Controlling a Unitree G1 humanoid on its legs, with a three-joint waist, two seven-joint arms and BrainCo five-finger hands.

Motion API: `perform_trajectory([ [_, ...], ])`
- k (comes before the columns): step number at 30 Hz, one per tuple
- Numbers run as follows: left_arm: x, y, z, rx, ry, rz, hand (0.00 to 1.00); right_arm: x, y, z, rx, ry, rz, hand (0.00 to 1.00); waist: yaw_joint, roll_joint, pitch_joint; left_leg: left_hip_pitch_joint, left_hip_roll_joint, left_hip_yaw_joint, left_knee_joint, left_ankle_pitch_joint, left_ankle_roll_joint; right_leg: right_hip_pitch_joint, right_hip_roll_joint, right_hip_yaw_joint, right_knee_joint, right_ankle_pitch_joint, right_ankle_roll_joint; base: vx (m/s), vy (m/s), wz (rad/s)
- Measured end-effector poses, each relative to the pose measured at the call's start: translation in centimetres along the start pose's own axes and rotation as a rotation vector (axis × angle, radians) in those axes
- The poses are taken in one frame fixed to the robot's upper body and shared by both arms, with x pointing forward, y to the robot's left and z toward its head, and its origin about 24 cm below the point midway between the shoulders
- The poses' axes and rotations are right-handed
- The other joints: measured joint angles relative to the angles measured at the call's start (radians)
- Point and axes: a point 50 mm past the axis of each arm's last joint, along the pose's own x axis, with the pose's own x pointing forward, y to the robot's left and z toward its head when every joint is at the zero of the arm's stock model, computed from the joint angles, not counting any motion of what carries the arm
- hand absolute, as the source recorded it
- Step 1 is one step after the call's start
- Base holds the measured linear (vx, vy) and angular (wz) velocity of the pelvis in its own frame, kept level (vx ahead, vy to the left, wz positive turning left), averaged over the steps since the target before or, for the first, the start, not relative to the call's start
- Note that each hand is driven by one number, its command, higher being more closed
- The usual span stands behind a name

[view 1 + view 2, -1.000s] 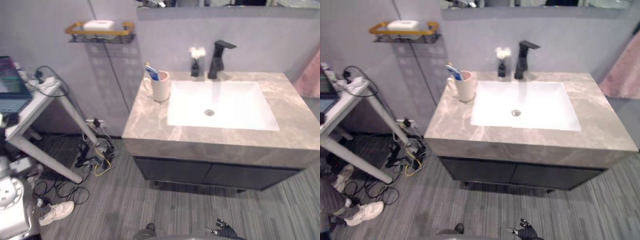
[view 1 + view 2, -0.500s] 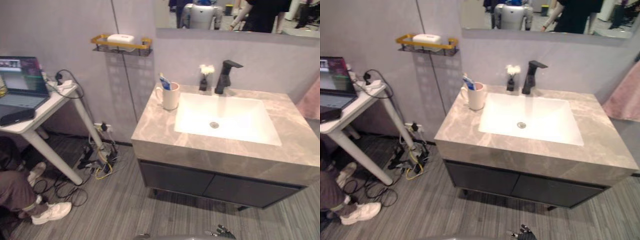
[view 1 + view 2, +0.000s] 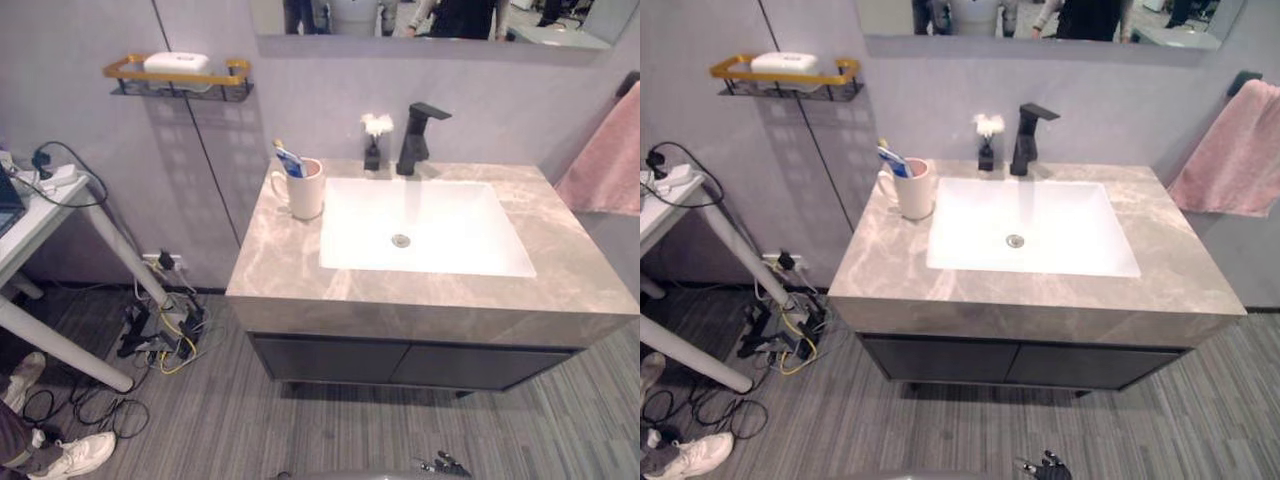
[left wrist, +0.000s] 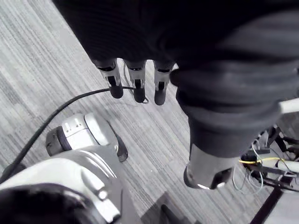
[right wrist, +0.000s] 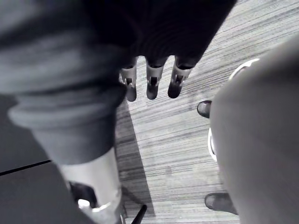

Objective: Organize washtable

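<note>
The washtable (image 3: 280,265) is a grey marble counter with a white sink (image 3: 455,220) set into it. On its back left corner a cream cup (image 3: 305,190) holds a toothbrush (image 3: 288,158). A small black bottle with a white flower (image 3: 373,148) stands beside the black faucet (image 3: 415,135) behind the sink. My right hand (image 3: 440,465) hangs low, well in front of the cabinet, with its fingers (image 5: 152,81) straight and empty. My left hand (image 4: 135,84) hangs over the floor, fingers straight, holding nothing.
A yellow-railed wall shelf (image 3: 175,80) with a white soap bar (image 3: 175,62) hangs left of the counter. A pink towel (image 3: 600,160) hangs at the right. A white side table (image 3: 40,215), a tangle of cables (image 3: 155,335) and a person's shoe (image 3: 75,455) are at the left.
The whole picture has shifted, so the camera has moved; the laptop table has slid mostly out at the left. The things on the counter have kept their places.
</note>
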Motion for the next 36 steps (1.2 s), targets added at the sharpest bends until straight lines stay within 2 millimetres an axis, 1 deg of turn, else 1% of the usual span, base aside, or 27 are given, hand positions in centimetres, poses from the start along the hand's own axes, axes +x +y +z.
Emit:
perform_trajectory([
  [2, 0.1, -0.8, 0.6, 0.017, -0.017, -0.023, 0.0, 0.0, -0.1, 0.2, -0.002, -0.005, -0.001, 0.0, -0.001, 0.003, 0.018, 0.012, -0.008, 0.0, 0.012, -0.01, 0.009, 0.019, -0.009, 0.0, 0.001, 0.0, 0.0, 0.04, 0.068, 0.03],
  [4, 0.1, -1.2, 0.8, 0.037, -0.027, -0.036, 0.0, 0.1, -0.3, 0.4, 0.0, -0.011, -0.011, 0.0, -0.002, 0.01, 0.039, -0.009, -0.011, 0.003, 0.138, -0.09, 0.02, 0.028, -0.025, 0.013, 0.05, -0.005, -0.005, 0.01, 0.111, -0.09],
  [5, 0.1, -1.2, 0.8, 0.037, -0.026, -0.036, 0.0, 0.1, -0.6, 0.5, 0.008, -0.015, -0.019, 0.0, -0.002, 0.018, 0.046, -0.02, -0.008, 0.004, 0.19, -0.118, 0.023, 0.028, -0.026, 0.023, 0.072, -0.006, -0.006, -0.02, 0.114, -0.2],
  [7, 0.1, -0.9, 0.6, 0.033, -0.021, -0.026, 0.0, 0.1, -1.2, 1.1, 0.048, -0.033, -0.055, 0.0, -0.001, 0.038, 0.081, -0.061, 0.006, 0.029, 0.367, -0.217, 0.036, 0.017, -0.03, 0.06, 0.144, -0.021, -0.006, -0.08, 0.138, -0.38],
  [8, 0.1, -0.8, 0.4, 0.033, -0.017, -0.024, 0.0, 0.2, -1.4, 1.3, 0.052, -0.037, -0.061, 0.0, 0.0, 0.046, 0.086, -0.068, 0.01, 0.043, 0.399, -0.237, 0.039, 0.005, -0.03, 0.074, 0.156, -0.021, -0.006, -0.15, 0.149, -0.64],
  [11, 0.0, -0.9, 0.0, 0.048, 0.0, -0.025, 0.0, 0.7, -1.0, 3.8, 0.043, -0.094, -0.048, 0.0, -0.001, 0.055, 0.114, -0.163, 0.027, 0.13, 0.547, -0.305, 0.068, -0.103, -0.04, 0.178, 0.22, -0.018, 0.005, -0.22, 0.171, -1.04],
  [12, 0.1, -1.0, 0.1, 0.062, -0.004, -0.03, 0.0, 0.7, -0.8, 4.1, 0.042, -0.1, -0.044, 0.0, -0.01, 0.045, 0.117, -0.207, 0.013, 0.153, 0.588, -0.318, 0.089, -0.151, -0.051, 0.195, 0.232, -0.004, 0.026, -0.35, 0.221, -0.79],
  [13, 0.1, -1.4, 0.2, 0.071, -0.004, -0.04, 0.0, 0.9, -0.4, 4.6, 0.028, -0.105, -0.031, 0.0, -0.024, 0.063, 0.131, -0.249, 0.017, 0.19, 0.591, -0.314, 0.132, -0.185, -0.056, 0.21, 0.224, 0.013, 0.032, -0.34, 0.223, -0.59],
  [14, 0.1, -1.7, 0.1, 0.078, 0.0, -0.048, 0.0, 0.9, -0.5, 5.1, 0.015, -0.115, -0.032, 0.0, -0.026, 0.06, 0.139, -0.254, 0.018, 0.207, 0.591, -0.304, 0.14, -0.216, -0.069, 0.188, 0.347, -0.034, -0.004, -0.25, 0.158, -0.56],
  [15, 0.1, -1.4, 0.1, 0.096, -0.002, -0.041, 0.0, 0.9, -0.6, 5.0, -0.003, -0.114, -0.034, 0.0, -0.025, 0.057, 0.147, -0.249, 0.011, 0.234, 0.583, -0.29, 0.148, -0.252, -0.103, 0.144, 0.566, -0.106, -0.04, -0.13, 0.125, -0.55],
  [16, 0.1, -0.8, -0.2, 0.116, 0.017, -0.026, 0.0, 0.8, -0.8, 4.4, -0.008, -0.1, -0.036, 0.0, -0.022, 0.046, 0.145, -0.224, -0.001, 0.264, 0.555, -0.275, 0.161, -0.231, -0.135, 0.101, 0.741, -0.153, -0.046, -0.12, 0.139, -0.71],
  [17, 0.1, -0.1, -0.4, 0.113, 0.029, -0.008, 0.0, 0.8, -0.4, 3.9, -0.025, -0.074, -0.025, 0.0, -0.02, 0.028, 0.139, -0.198, -0.017, 0.296, 0.516, -0.25, 0.165, -0.171, -0.147, 0.055, 0.822, -0.165, -0.048, -0.1, 0.111, -0.63],
  [18, 0.0, 0.1, -0.5, 0.114, 0.032, -0.002, 0.0, 0.8, -0.1, 3.6, -0.03, -0.065, -0.016, 0.0, -0.02, 0.019, 0.134, -0.191, -0.025, 0.31, 0.497, -0.236, 0.169, -0.132, -0.146, 0.036, 0.829, -0.165, -0.048, -0.12, 0.039, -0.63],
  [19, 0.0, 0.2, -0.7, 0.107, 0.034, 0.0, 0.0, 0.9, 0.4, 3.3, -0.045, -0.052, 0.0, 0.0, -0.017, 0.006, 0.123, -0.183, -0.033, 0.342, 0.479, -0.217, 0.174, -0.059, -0.142, -0.001, 0.79, -0.163, -0.047, -0.17, -0.031, -0.89],
  [20, 0.0, 0.0, -0.5, 0.103, 0.028, -0.004, 0.0, 0.9, 0.8, 3.3, -0.079, -0.05, 0.022, 0.0, 0.007, -0.006, 0.114, -0.197, -0.03, 0.394, 0.482, -0.206, 0.173, 0.0, -0.136, -0.023, 0.666, -0.185, -0.021, -0.22, -0.062, -1.06],
  [21, 0.1, -0.4, -0.3, 0.102, 0.022, -0.012, 0.0, 0.9, 0.9, 3.6, -0.092, -0.058, 0.029, 0.0, 0.019, -0.001, 0.108, -0.209, -0.021, 0.416, 0.482, -0.198, 0.168, 0.009, -0.116, -0.029, 0.594, -0.203, -0.006, -0.28, -0.055, -1.24],
  [23, 0.0, -1.0, -0.7, 0.109, 0.026, -0.031, 0.0, 1.0, 0.9, 4.4, -0.156, -0.074, 0.038, 0.0, 0.043, 0.025, 0.048, -0.249, -0.025, 0.49, 0.356, -0.113, 0.166, 0.01, -0.057, -0.007, 0.301, -0.206, 0.001, -0.28, -0.071, -1.06],
  [25, 0.1, -1.6, -0.1, 0.156, 0.006, -0.056, 0.0, 1.2, 1.3, 5.4, -0.215, -0.094, 0.056, 0.0, 0.046, 0.022, 0.046, -0.295, -0.035, 0.532, 0.317, -0.067, 0.172, 0.006, -0.039, 0.0, 0.138, -0.204, 0.005, -0.21, -0.091, -0.58],
  [26, 0.1, -2.0, -0.1, 0.173, 0.006, -0.069, 0.0, 1.2, 1.2, 5.3, -0.229, -0.091, 0.055, 0.0, 0.042, 0.038, 0.049, -0.3, -0.029, 0.526, 0.309, -0.053, 0.171, 0.011, -0.022, -0.005, 0.108, -0.178, 0.007, -0.21, -0.082, -0.16],
  [27, 0.1, -2.3, -0.1, 0.188, 0.003, -0.082, 0.0, 1.1, 1.1, 5.0, -0.238, -0.075, 0.054, 0.0, 0.037, 0.051, 0.049, -0.291, -0.035, 0.509, 0.273, -0.015, 0.168, 0.018, -0.005, -0.007, 0.067, -0.151, -0.001, -0.17, -0.058, 0.19],
  [28, 0.1, -2.4, 0.0, 0.197, 0.001, -0.087, 0.0, 1.1, 1.1, 4.8, -0.25, -0.069, 0.057, 0.0, 0.025, 0.055, 0.049, -0.282, -0.041, 0.491, 0.249, 0.01, 0.166, 0.032, 0.004, -0.019, 0.046, -0.139, -0.006, -0.18, -0.069, 0.26],
  [30, 0.1, -2.8, 0.4, 0.246, -0.012, -0.104, 0.0, 1.1, 1.2, 4.6, -0.249, -0.068, 0.061, 0.0, 0.023, 0.055, 0.05, -0.269, -0.04, 0.467, 0.219, 0.043, 0.156, 0.044, 0.021, -0.034, 0.036, -0.129, -0.014, -0.17, -0.079, 0.23],
  [32, 0.2, -2.8, 0.5, 0.271, -0.018, -0.109, 0.0, 1.0, 0.9, 4.3, -0.238, -0.063, 0.051, 0.0, 0.021, 0.054, 0.051, -0.271, -0.038, 0.427, 0.218, 0.072, 0.128, 0.042, 0.025, -0.039, 0.046, -0.124, -0.022, -0.12, -0.05, 0.1],
  [33, 0.2, -2.9, 0.7, 0.285, -0.024, -0.111, 0.0, 1.0, 0.7, 4.4, -0.228, -0.066, 0.041, 0.0, 0.019, 0.051, 0.056, -0.271, -0.045, 0.379, 0.217, 0.096, 0.095, 0.037, 0.019, -0.035, 0.054, -0.119, -0.03, -0.11, -0.035, -0.13],
  [34, 0.3, -2.9, 1.0, 0.293, -0.036, -0.11, 0.0, 1.0, 0.4, 4.5, -0.208, -0.069, 0.029, 0.0, 0.02, 0.049, 0.061, -0.274, -0.046, 0.337, 0.238, 0.085, 0.086, 0.028, 0.009, -0.025, 0.059, -0.116, -0.035, -0.12, -0.016, -0.51],
  [35, 0.2, -3.0, 1.0, 0.285, -0.04, -0.104, 0.0, 1.0, 0.1, 4.6, -0.194, -0.077, 0.011, 0.0, 0.02, 0.055, 0.076, -0.276, -0.042, 0.266, 0.336, 0.03, 0.083, 0.016, -0.003, 0.013, 0.084, -0.116, -0.036, -0.05, 0.018, -0.74],
  [36, 0.2, -2.8, 0.9, 0.281, -0.035, -0.1, 0.0, 1.0, -0.1, 4.7, -0.185, -0.081, 0.0, 0.0, 0.019, 0.056, 0.076, -0.274, -0.044, 0.228, 0.385, -0.001, 0.075, 0.004, -0.012, 0.039, 0.096, -0.115, -0.036, -0.04, 0.072, -1.33],
])
